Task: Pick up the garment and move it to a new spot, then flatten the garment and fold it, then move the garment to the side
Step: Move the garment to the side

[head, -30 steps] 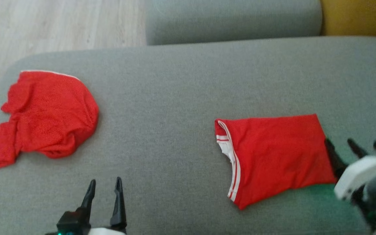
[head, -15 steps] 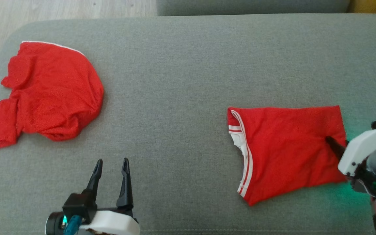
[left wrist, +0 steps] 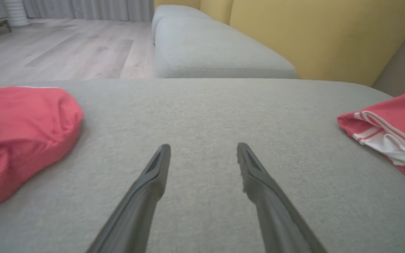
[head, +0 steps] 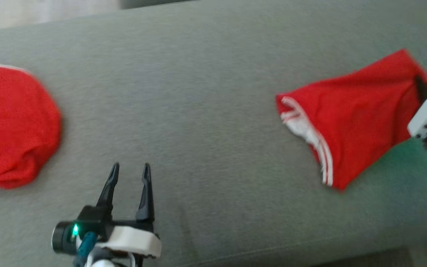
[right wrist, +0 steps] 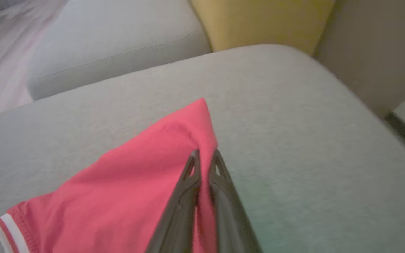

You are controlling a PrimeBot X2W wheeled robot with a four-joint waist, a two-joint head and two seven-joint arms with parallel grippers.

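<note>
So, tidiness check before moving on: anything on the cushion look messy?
Yes. The crumpled garment at the left lies in an unfolded heap. The folded garment, pinched by the right gripper, has white fabric poking out at its striped hem.

The right gripper [right wrist: 204, 154], jaws apart a second ago, has pinched shut on the right-hand edge of the folded red jersey garment with white striped trim [head: 350, 111]. That edge is now drawn into a peak above the grey fabric sofa cushion [head: 198, 92], and the cloth lies skewed.
</note>
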